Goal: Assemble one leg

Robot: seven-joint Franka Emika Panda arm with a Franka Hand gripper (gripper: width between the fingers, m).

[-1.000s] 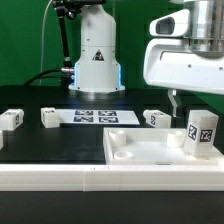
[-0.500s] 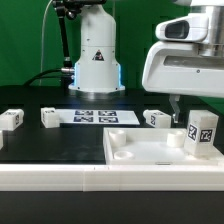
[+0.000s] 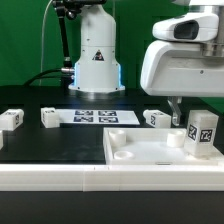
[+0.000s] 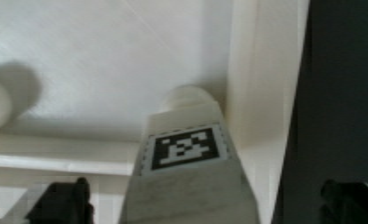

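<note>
Now gripper (image 4: 207, 205) hangs wide open, empty, astride the leg (image 4: 186, 150) — an off-centre close could tip it.

Hand (image 3: 180, 112) as high as one second ago, turned in place, in small steps. Dark finger (image 3: 170, 108) still above tabletop panel (image 3: 135, 160), beside upright leg (image 3: 203, 133).

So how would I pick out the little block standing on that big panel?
Start at the big flat white panel at the front, toward the exterior view's right. Near its right end one small white block stands upright, showing black-and-white tags. The other blocks sit on the black table, not on the panel.
</note>
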